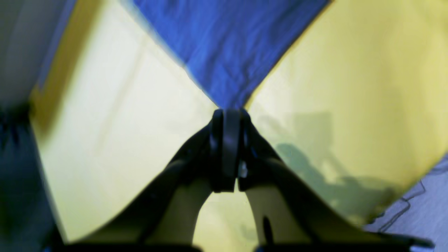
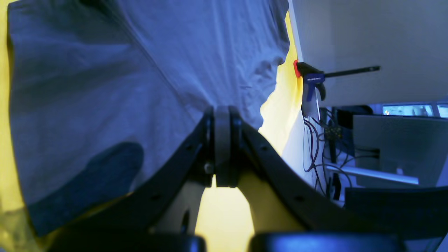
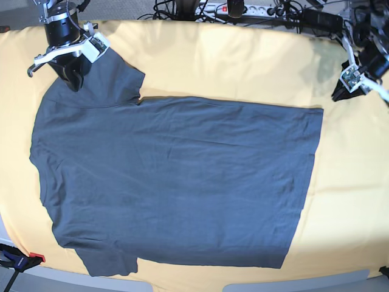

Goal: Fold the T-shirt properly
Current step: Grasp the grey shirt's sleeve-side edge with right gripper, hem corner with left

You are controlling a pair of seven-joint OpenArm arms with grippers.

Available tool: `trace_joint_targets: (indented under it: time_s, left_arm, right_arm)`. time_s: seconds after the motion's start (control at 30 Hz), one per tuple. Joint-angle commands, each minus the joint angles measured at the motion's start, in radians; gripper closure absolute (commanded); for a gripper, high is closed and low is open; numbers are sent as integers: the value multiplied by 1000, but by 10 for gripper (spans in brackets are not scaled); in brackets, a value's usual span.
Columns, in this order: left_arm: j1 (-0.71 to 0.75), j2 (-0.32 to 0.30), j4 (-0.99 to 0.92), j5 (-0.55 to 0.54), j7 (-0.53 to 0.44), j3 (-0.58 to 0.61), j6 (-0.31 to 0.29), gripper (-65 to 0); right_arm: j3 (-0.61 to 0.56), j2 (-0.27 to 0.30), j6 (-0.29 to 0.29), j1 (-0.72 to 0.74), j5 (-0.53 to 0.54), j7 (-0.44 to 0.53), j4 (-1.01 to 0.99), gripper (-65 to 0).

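The base view is evenly lit and sharp, with curved distortion at its edges. Both wrist views are dimmer, blue-tinted and soft, the left one more blurred. A grey shadow is cast on the large yellow cloth (image 1: 350,105). The near black gripper fingers (image 2: 280,182) are rendered out of focus.

Slate blue-grey T-shirt (image 3: 176,182), yellow cloth (image 3: 243,67)
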Motion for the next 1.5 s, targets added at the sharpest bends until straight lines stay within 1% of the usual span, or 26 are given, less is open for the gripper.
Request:
trace_joint_targets:
  time_s: [0.0, 0.03, 0.07, 0.1, 0.13, 0.2, 0.27, 0.3, 0.37, 0.4, 0.57, 0.6, 0.7, 0.77, 0.9, 1.03, 1.1, 1.13, 1.17, 1.23, 1.27, 1.3, 1.37, 1.4, 1.47]
  left_arm:
    - [-13, -41, -27, 14, -57, 0, -20, -62]
    - [-29, -71, -64, 39, -111, 14, -39, -157]
    - [-45, -100, -101, 61, -156, 32, -42, -253]
    - [-63, -129, -138, 82, -195, 55, -41, -333]
    - [-86, -157, -173, 103, -226, 82, -41, -373]
    - [-142, -211, -234, 155, -260, 154, -41, -377]
    - [-209, -257, -285, 209, -270, 249, -39, -377]
    - [-248, -275, -306, 228, -269, 300, -19, -377]
    - [-324, -296, -339, 261, -269, 401, 38, -377]
    - [-362, -300, -351, 276, -269, 447, 51, -377]
    - [-534, -299, -394, 339, -269, 679, 51, -377]
    - [-567, -296, -402, 359, -269, 727, 59, -377]
    - [-662, -294, -438, 406, -269, 858, 117, -377]
    - [-729, -293, -466, 435, -269, 940, 131, -377]
    - [-861, -276, -529, 472, -269, 1069, 134, -377]
    - [-969, -239, -575, 472, -269, 1156, 133, -376]
    - [-1004, -217, -585, 471, -268, 1176, 134, -356]
    - [-1016, -206, -586, 468, -262, 1178, 134, -314]
    - [-1023, -197, -586, 459, -241, 1178, 134, -234]
    - [-1035, -188, -584, 416, -181, 1178, 135, -31]
    - [-1038, -189, -584, 385, -161, 1178, 143, 0]
    - [-1040, -190, -583, 361, -144, 1178, 159, 0]
    - [-1043, -193, -581, 351, -132, 1178, 189, 0]
    - [-1043, -197, -581, 351, -132, 1178, 194, 0]
    - [-1042, -199, -581, 351, -132, 1178, 195, 0]
  right_arm:
    - [5, 10, -7, -7, -12, 18, 16, 0]
    - [5, 9, 0, -7, -11, 18, 16, 0]
    - [5, 10, 4, -7, -4, 18, 16, 0]
    - [5, 9, 3, -7, 10, 18, 16, 0]
    - [5, 9, 3, -7, 23, 17, 16, 0]
    - [5, 9, 3, -7, 52, 18, 16, 0]
    - [5, 6, 3, -7, 58, 18, 16, 0]
    - [5, 6, 3, -7, 58, 18, 16, 0]
    - [5, 6, 3, -7, 58, 18, 16, 0]
    - [5, 6, 3, -7, 58, 18, 16, 0]
    - [5, 6, 3, -7, 58, 18, 16, 0]
    - [5, 6, 3, -7, 58, 18, 16, 0]
    - [5, 6, 3, -7, 58, 18, 16, 0]
    - [5, 6, 3, -7, 58, 18, 16, 0]
    - [5, 6, 2, -14, 58, 14, 16, 0]
    - [5, 6, 3, -15, 58, 14, 16, 0]
    - [5, 6, 16, -16, 58, 5, 16, 0]
    - [5, 6, 37, -16, 58, -9, 16, 0]
    - [5, 6, 56, -16, 58, -19, 16, 0]
    - [5, 6, 80, -19, 58, -34, 16, -5]
    - [5, 6, 82, -22, 58, -36, 16, -70]
    - [5, 6, 80, -24, 58, -36, 16, -149]
    - [19, 6, 60, -26, 60, -35, 16, -298]
    - [32, 6, 50, -26, 62, -34, 16, -342]
    - [73, 6, 53, -26, 106, -33, 16, -349]
